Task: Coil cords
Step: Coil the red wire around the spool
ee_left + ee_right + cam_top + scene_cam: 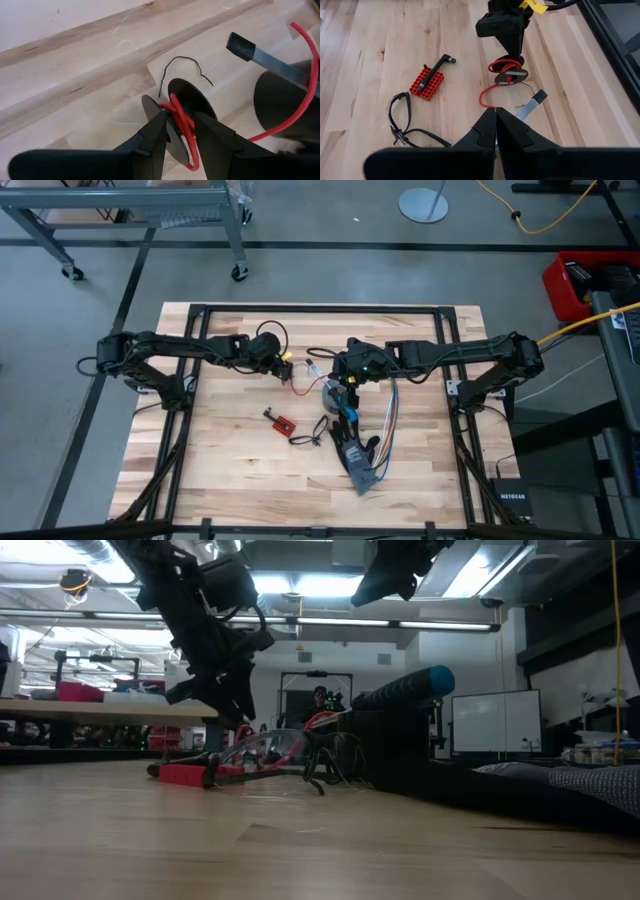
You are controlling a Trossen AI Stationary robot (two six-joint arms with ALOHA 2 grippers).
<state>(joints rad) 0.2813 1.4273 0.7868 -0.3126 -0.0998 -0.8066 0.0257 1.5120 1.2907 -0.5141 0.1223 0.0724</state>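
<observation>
Left wrist view: left end effector (181,132) gripped red cord (182,125) on spool (192,102), mid-winding; right end effector (496,131) shut, empty. Next probably needed another turn.

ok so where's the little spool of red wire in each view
High view: spool of red wire at the left gripper tip, mid-table.
Low view: cannot pick it out below the left gripper.
Left wrist view: centre, between its fingers.
Right wrist view: upper centre, under the left gripper.
Landmark: red bit block, absent from left wrist view.
</observation>
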